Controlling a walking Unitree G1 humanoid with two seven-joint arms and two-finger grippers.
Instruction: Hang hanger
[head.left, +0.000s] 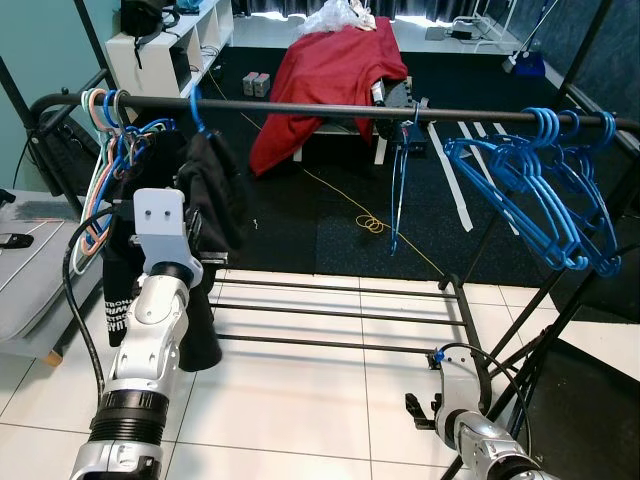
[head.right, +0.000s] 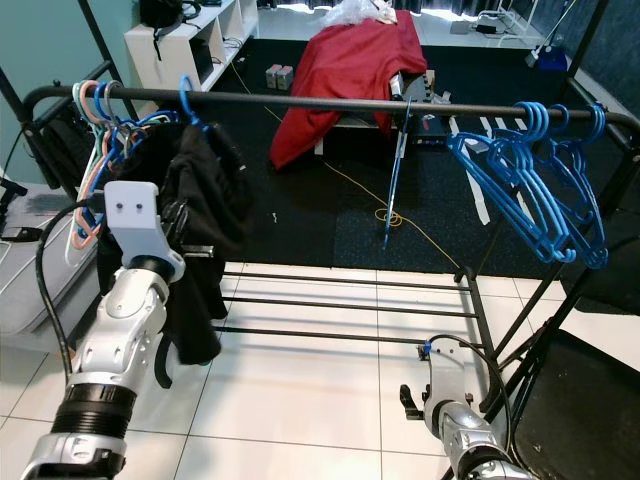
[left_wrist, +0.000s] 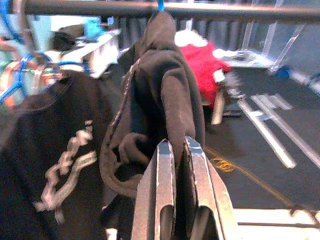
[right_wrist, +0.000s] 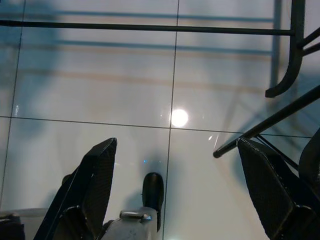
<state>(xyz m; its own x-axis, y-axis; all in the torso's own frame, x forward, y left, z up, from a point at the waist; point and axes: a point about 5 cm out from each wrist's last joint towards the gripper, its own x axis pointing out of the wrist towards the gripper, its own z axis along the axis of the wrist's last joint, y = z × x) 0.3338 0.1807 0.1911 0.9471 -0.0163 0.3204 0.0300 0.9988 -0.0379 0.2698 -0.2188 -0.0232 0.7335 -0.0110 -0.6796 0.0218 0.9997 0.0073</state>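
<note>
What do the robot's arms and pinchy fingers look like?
Both arms are shiny silver tubes with black ribbed rings. The left arm has a white boxy wrist block and a looping black cable. The left gripper has grey metal-edged fingers; the right gripper has long, flat black ones.

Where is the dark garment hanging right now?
The dark garment hangs from a blue hanger on the rail's left part, beside the bunched hangers, with the left tool pinched on its fabric.

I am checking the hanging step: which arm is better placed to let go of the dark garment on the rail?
The left. The left gripper is up at the rail, shut on the dark garment whose blue hanger hook sits over it. The right gripper hangs open over the floor tiles.
</note>
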